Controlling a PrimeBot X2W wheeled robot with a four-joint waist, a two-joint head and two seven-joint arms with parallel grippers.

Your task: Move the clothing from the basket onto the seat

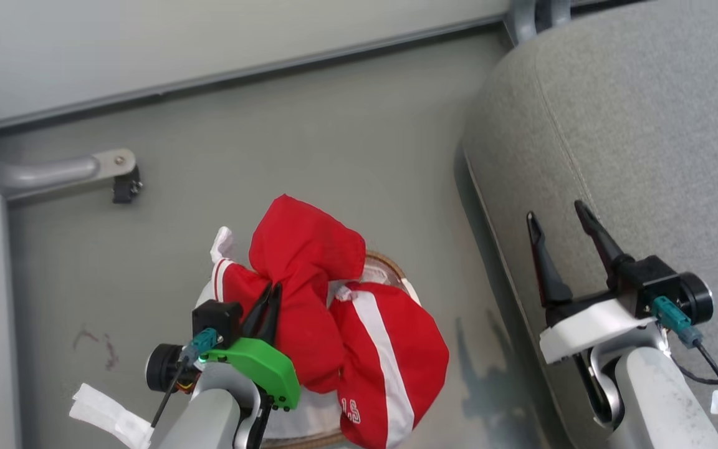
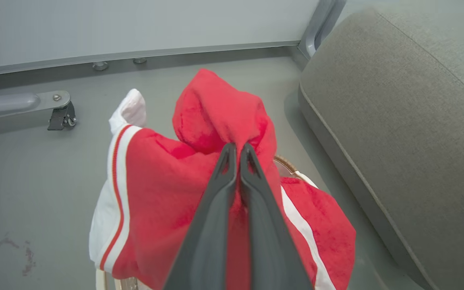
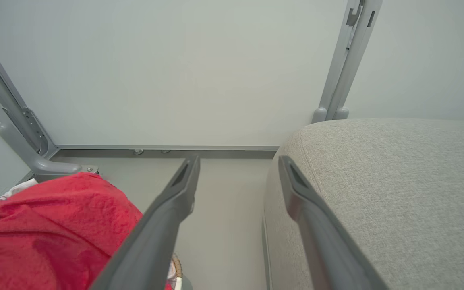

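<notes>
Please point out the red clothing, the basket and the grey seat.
clothing (image 1: pixel 306 249), head view, on the raised red bunch.
basket (image 1: pixel 393 265), head view, on its brown woven rim.
seat (image 1: pixel 646 125), head view, on its grey top fabric.

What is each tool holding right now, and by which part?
The left tool is shut on the clothing, pinching a bunched red fold near its raised peak. The right tool is open, holding nothing.
</notes>
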